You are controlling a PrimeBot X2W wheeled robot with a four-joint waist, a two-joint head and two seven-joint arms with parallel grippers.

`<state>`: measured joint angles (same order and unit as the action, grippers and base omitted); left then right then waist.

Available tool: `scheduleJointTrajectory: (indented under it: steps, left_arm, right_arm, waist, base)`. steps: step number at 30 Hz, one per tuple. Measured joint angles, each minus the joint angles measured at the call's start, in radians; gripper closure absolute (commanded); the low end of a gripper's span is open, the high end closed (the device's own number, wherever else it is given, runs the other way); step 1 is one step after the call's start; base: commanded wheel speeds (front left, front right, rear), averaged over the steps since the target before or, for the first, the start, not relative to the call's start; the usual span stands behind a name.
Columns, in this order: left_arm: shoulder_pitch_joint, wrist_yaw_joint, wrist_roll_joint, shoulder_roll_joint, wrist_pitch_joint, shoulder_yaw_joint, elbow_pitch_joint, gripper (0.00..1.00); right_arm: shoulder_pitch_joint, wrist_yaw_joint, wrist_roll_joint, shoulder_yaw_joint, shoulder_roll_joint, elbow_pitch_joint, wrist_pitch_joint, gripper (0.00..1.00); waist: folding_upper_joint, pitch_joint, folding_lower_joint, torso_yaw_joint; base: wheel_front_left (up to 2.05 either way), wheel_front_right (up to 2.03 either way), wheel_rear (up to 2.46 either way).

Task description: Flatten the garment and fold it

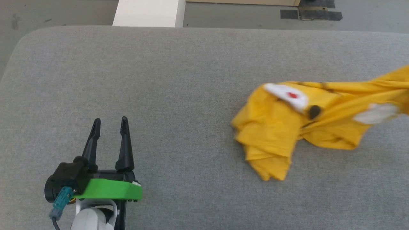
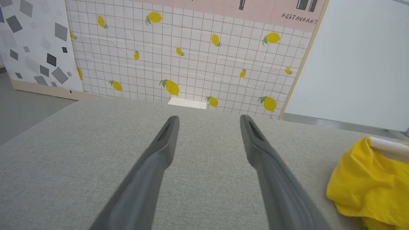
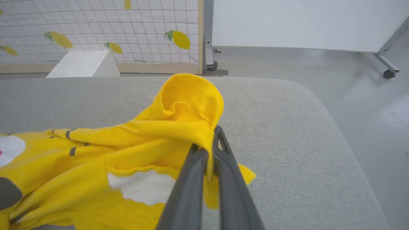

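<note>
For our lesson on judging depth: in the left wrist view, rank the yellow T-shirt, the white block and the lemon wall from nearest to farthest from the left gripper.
From the open left gripper:
1. Yellow T-shirt: on the table, off to its right.
2. White block: straight ahead, just past the table's far edge.
3. Lemon wall: upright behind the block.

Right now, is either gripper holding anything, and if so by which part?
The right gripper is shut on the garment, pinching a bunched fold at one end. The left gripper is open and holds nothing.
</note>
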<state>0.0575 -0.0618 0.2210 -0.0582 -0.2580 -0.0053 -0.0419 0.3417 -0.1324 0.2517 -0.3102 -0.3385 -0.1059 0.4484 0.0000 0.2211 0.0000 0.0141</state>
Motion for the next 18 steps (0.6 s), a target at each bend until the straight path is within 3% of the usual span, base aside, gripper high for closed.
scheduleJointTrajectory:
  steps: [6, 10, 11, 12, 18]
  left_arm:
    - [-0.005, -0.007, -0.001, 0.002, 0.000, -0.004, 0.004, 0.00]
    - [-0.018, -0.007, 0.000, 0.002, 0.000, -0.002, 0.012, 0.00]
    - [-0.019, -0.007, 0.000, 0.002, 0.000, -0.001, 0.012, 0.00]
    - [-0.020, -0.007, 0.000, 0.002, 0.000, 0.001, 0.013, 0.00]
    - [-0.019, -0.007, -0.001, 0.002, 0.000, -0.004, 0.028, 0.00]
  right_arm:
    - [-0.123, 0.000, -0.110, -0.252, -0.023, -0.070, 0.024, 1.00]
    - [-0.237, 0.000, -0.159, -0.335, 0.038, -0.139, 0.007, 1.00]
    - [-0.247, 0.000, -0.164, -0.337, 0.054, -0.148, -0.004, 0.07]
    - [-0.252, 0.000, -0.167, -0.337, 0.074, -0.159, -0.023, 0.00]
    - [-0.219, 0.000, -0.179, -0.277, 0.106, -0.134, -0.140, 0.00]
  waist:
    - [0.0000, -0.001, 0.0000, 0.018]
    - [0.0000, 0.013, 0.0000, 0.035]
    - [0.0000, 0.015, 0.0000, 0.037]
    - [0.0000, 0.017, 0.0000, 0.038]
    - [0.0000, 0.009, 0.0000, 0.031]
  base:
    - [0.00, 0.00, 0.00]
    - [0.00, 0.00, 0.00]
    - [0.00, 0.00, 0.00]
    - [0.00, 0.00, 0.00]
    - [0.00, 0.00, 0.00]
